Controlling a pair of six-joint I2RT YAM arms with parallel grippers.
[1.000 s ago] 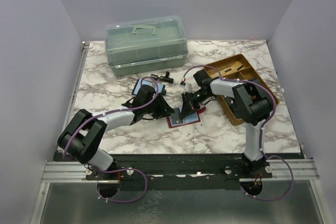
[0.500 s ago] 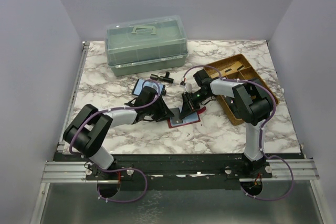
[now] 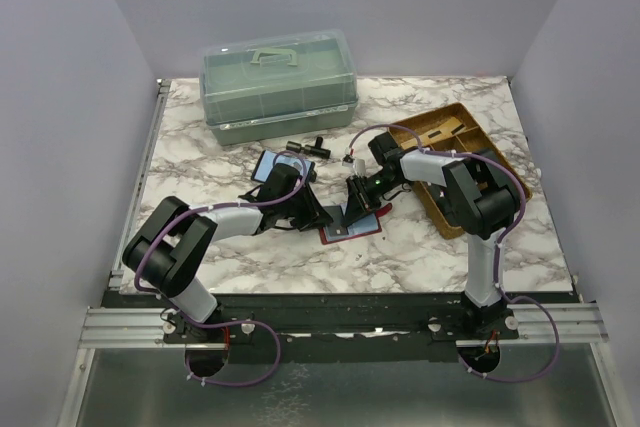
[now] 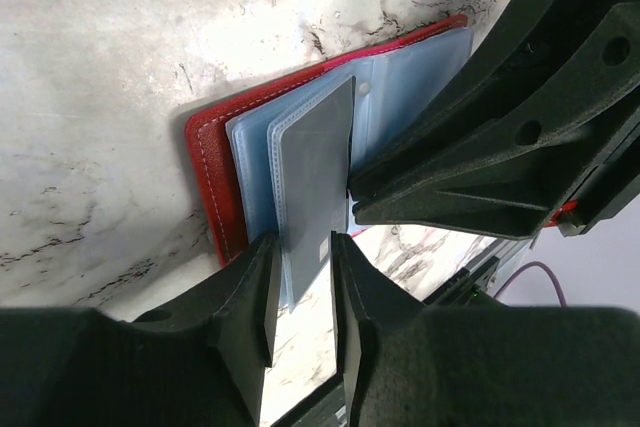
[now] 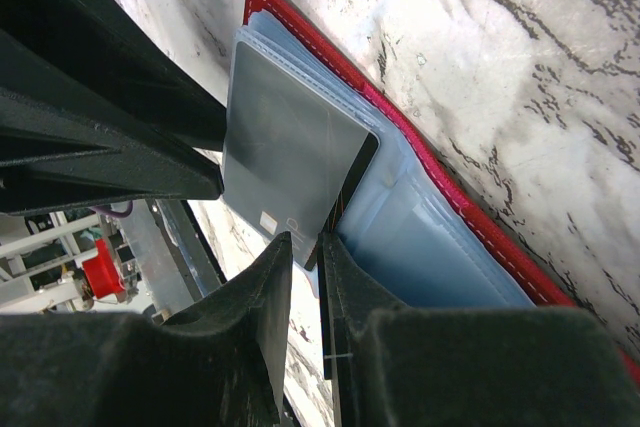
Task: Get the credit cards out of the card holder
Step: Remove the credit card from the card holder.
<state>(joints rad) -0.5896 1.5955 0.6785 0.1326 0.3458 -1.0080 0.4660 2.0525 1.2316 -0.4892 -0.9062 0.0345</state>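
Observation:
The red card holder (image 3: 352,231) lies open on the marble between both arms; its red cover (image 4: 205,177) and blue sleeves (image 5: 450,247) show in both wrist views. A grey credit card (image 4: 315,177) sticks out of a lifted sleeve, also seen in the right wrist view (image 5: 285,137). My right gripper (image 5: 305,247) is shut on the edge of that lifted leaf, at the card's corner. My left gripper (image 4: 300,252) is open a little, its tips either side of the lifted leaf's outer edge. In the top view the left gripper (image 3: 322,216) and right gripper (image 3: 356,213) nearly meet over the holder.
A green lidded box (image 3: 278,82) stands at the back left. A wooden tray (image 3: 455,112) sits at the right. A dark-edged blue case (image 3: 275,160) lies under my left arm, with a small black object (image 3: 308,147) behind it.
My left arm has shifted right, bringing its gripper closer to the card holder. The right arm and the lifted leaf have stayed put.

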